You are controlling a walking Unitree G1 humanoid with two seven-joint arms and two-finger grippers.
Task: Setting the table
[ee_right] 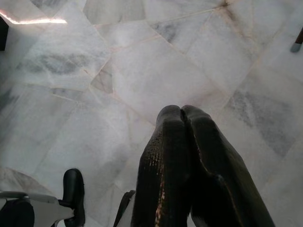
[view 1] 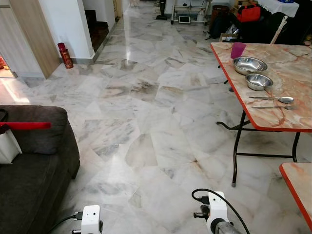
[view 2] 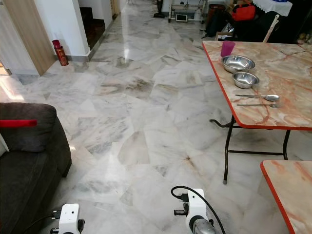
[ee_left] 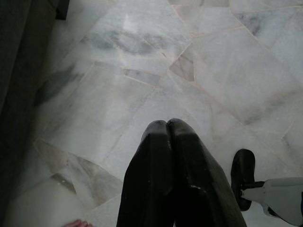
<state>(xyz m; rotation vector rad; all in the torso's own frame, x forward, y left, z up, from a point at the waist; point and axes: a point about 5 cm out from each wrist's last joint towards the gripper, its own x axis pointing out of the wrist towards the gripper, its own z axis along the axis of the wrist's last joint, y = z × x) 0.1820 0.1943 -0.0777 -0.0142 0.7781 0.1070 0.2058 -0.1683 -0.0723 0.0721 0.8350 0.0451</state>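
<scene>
Looks like the approach step: both the left gripper [ee_left: 168, 124] and right gripper [ee_right: 182, 109] are hung closed and empty over the marble floor [view 1: 146, 122], so a walk to the table [view 1: 287, 73] is needed, where the spoon [view 1: 273, 99] beside the smaller bowl [view 1: 259, 81] can be reached.

A dark grey sofa [view 1: 34, 161] sits on the marble floor [view 1: 146, 122]; what looks like a red extinguisher [view 1: 65, 55] stands by the wall.

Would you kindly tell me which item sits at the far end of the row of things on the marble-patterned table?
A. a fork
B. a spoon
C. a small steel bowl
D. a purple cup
D: the purple cup stands farthest from the camera, beyond the large steel bowl, the small steel bowl, and the spoon and fork nearest the table edge.
</scene>
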